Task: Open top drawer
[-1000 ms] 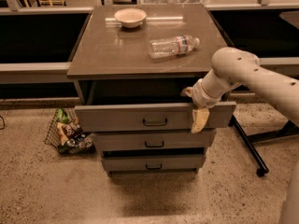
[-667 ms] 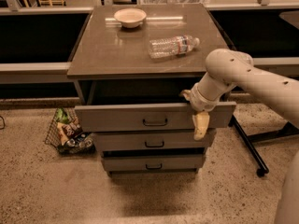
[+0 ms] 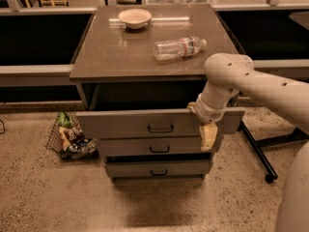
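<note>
To the left of the top drawer (image 3: 140,123), down on the floor, a wire basket (image 3: 71,137) of packets sits where it was a second ago; nothing on that side has moved. Above the top drawer, on the cabinet top (image 3: 111,57), the bowl (image 3: 134,18) at the back and the bottle (image 3: 179,48) lying on its side have also held their places.

What has changed is the top drawer itself. Its front now stands slightly further out than a second ago, with a dark gap open behind it under the cabinet top. It also overhangs the middle drawer (image 3: 125,148) and the bottom drawer (image 3: 130,169) below it, both of which are shut. You can judge the pull as working. The task is partly done, with more travel probably left in the box.

The thin black handle (image 3: 160,128) at the centre of the top drawer is untouched. The pull comes from further right.

At the right end of the top drawer, the gripper (image 3: 207,138) hangs over the top edge of the front, lower against the panel than it was. Its pale tip lies against the outer face. It is still spread, not pinched on the panel, and part of it is hidden behind the front. The arm (image 3: 260,88) reaches in from the right of the top drawer.
</note>
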Motion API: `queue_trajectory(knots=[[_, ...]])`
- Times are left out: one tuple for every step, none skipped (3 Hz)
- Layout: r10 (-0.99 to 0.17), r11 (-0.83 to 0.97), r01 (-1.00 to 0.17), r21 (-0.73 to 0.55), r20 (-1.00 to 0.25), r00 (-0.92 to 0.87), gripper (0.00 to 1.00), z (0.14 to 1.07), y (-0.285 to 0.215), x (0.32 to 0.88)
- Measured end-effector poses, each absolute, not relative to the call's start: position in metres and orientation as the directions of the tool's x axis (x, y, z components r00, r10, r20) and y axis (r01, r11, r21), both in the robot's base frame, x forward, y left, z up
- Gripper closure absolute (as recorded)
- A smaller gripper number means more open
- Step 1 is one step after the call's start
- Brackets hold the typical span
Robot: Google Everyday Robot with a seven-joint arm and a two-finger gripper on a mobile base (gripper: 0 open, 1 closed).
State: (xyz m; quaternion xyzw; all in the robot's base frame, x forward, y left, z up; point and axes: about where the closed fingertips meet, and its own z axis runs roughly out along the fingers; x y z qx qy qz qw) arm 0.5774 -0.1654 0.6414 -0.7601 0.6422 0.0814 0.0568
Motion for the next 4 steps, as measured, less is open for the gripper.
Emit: queue_trajectory(knots=[[-0.972, -0.160, -0.987, 0.026, -0.181, 0.152, 0.41, 0.6491, -0.1679, 0.5680], [-0.972, -0.160, -0.987, 0.026, -0.181, 0.152, 0.64, 0.6500, -0.1679, 0.5692], [-0.973, -0.152, -0.988, 0.012, -0.175, 0.147, 0.88, 0.6572, -0.1694, 0.5598], [-0.973, -0.152, -0.988, 0.012, -0.175, 0.147, 0.82, 0.6572, -0.1694, 0.5598]])
